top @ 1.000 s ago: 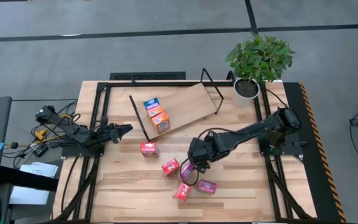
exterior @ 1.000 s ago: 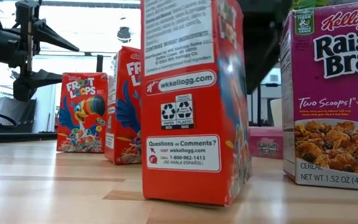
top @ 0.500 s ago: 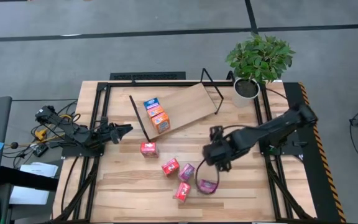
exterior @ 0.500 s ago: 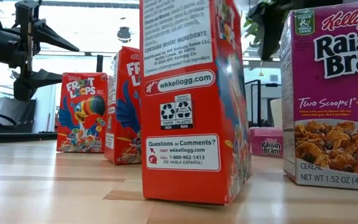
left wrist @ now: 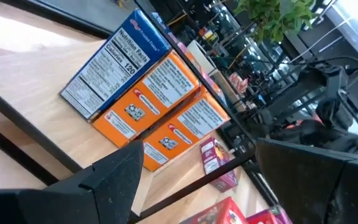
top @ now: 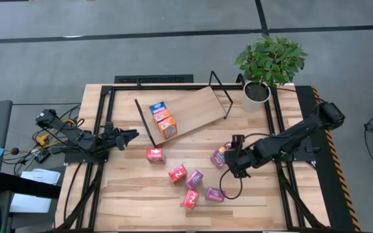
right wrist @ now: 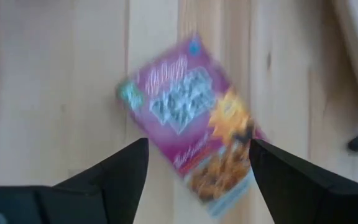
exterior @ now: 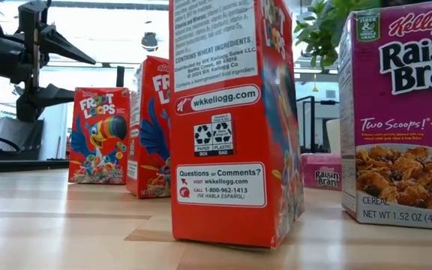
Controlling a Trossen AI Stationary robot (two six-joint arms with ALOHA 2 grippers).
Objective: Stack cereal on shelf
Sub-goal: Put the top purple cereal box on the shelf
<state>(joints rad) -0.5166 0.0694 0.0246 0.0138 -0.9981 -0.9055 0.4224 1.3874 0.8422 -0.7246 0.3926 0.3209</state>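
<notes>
Swing of my right arm off the loose cluster toward 3 o'clock: its fingers [right wrist: 120,165], spread wide, now frame a magenta cereal box [top: 219,156] on the bench [top: 135,188] at 5 o'clock of the shelf [top: 196,107], grip unclear, so not shelved yet; left fingers [left wrist: 114,171] idle, wide open.

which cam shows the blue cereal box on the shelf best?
Left wrist view: the blue box is at the upper left of the frame, its nutrition panel legible, lying against an orange box on the shelf. The high view shows it only as a small blue patch. The low and right wrist views don't show it.
</notes>
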